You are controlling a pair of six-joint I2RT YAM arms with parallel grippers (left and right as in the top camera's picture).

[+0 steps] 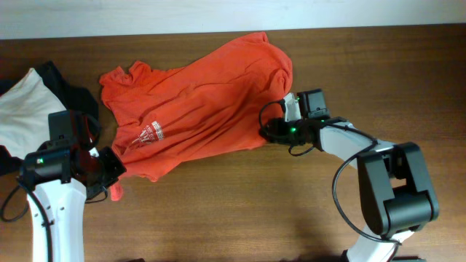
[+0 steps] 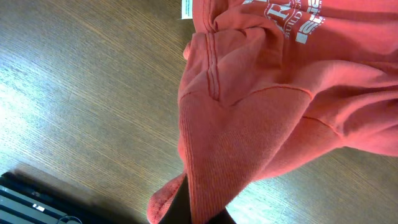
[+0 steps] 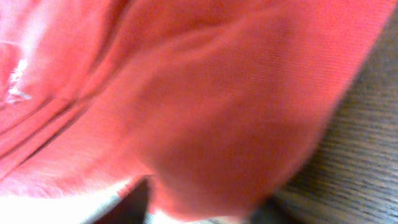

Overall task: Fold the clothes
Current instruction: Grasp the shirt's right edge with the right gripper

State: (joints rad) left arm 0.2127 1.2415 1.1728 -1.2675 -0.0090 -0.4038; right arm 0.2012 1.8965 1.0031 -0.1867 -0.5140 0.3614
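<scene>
1. Overhead view: an orange-red T-shirt (image 1: 196, 94) lies spread and rumpled on the brown wooden table (image 1: 255, 211), running from the upper middle down toward the left. Its white lettering (image 1: 151, 133) faces up near the lower left part.
2. The left gripper (image 1: 109, 177) sits at the shirt's lower left corner. A small tuft of red fabric shows just below it.
3. The right gripper (image 1: 271, 129) meets the shirt's right edge, with its arm reaching in from the lower right.
4. A white garment (image 1: 25, 109) lies at the far left of the table with a dark garment (image 1: 65, 81) beside it. Both are apart from the T-shirt.
5. Left wrist view: the left gripper (image 2: 202, 214) is clamped on a pinched fold of the T-shirt (image 2: 249, 124), which hangs in ridges above the table (image 2: 81, 106). The lettering (image 2: 292, 25) appears at the top.
6. Right wrist view: blurred. The T-shirt (image 3: 205, 93) fills most of the picture, and the right gripper (image 3: 205, 208) is still partly open, closing on a fold of it. A strip of table (image 3: 367, 155) shows at right.
</scene>
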